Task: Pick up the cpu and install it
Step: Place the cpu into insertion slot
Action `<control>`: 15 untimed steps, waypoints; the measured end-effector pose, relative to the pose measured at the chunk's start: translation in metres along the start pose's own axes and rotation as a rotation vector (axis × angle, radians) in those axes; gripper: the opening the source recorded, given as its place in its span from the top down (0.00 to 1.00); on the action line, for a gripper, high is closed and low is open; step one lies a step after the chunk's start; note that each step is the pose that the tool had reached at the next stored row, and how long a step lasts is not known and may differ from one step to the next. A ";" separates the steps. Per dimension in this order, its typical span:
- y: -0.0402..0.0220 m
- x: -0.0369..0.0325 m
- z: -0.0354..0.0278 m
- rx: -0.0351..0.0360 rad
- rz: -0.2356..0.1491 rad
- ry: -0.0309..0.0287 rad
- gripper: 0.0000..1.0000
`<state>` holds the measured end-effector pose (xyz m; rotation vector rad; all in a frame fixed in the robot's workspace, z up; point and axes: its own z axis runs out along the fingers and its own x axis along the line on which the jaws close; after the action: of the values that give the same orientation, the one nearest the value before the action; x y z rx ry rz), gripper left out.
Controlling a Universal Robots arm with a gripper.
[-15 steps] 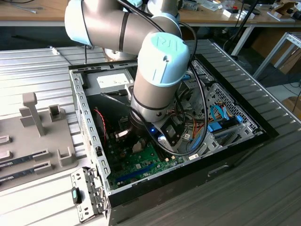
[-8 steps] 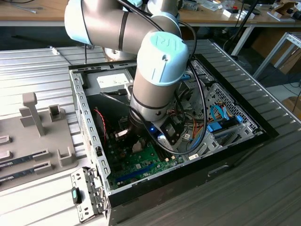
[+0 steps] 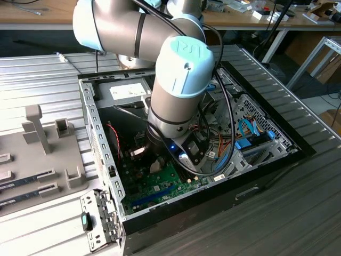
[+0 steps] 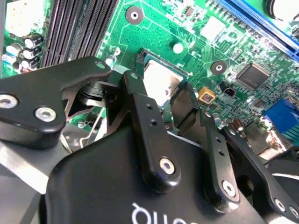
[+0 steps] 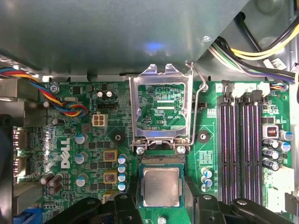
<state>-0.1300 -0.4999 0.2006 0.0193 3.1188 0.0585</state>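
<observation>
The cpu point(image 5: 161, 186) is gripped by the gripper point(image 4: 162, 88) just over its socket point(image 5: 161, 161), near an edge of the green board point(image 5: 212, 156); placing is judged under way, and a flat, lined-up drop is needed

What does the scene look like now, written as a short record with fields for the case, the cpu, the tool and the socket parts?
case: open computer case, arm reaching down into it
cpu: cpu with its silver top up, at the socket on the green board
tool: tool has one finger on each side of the cpu, close against its edges
socket frame: metal frame swung open, away from the socket
lever: wire lever raised beside the frame
memory slots: slots with no sticks seen in them
</observation>
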 end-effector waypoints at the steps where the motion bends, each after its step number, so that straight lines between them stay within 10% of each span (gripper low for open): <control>1: -0.0001 0.0000 0.0003 0.0002 0.000 0.0001 0.53; 15: 0.0014 -0.0002 -0.0019 -0.0007 0.000 0.0000 0.53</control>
<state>-0.1298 -0.4985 0.2025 0.0191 3.1188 0.0597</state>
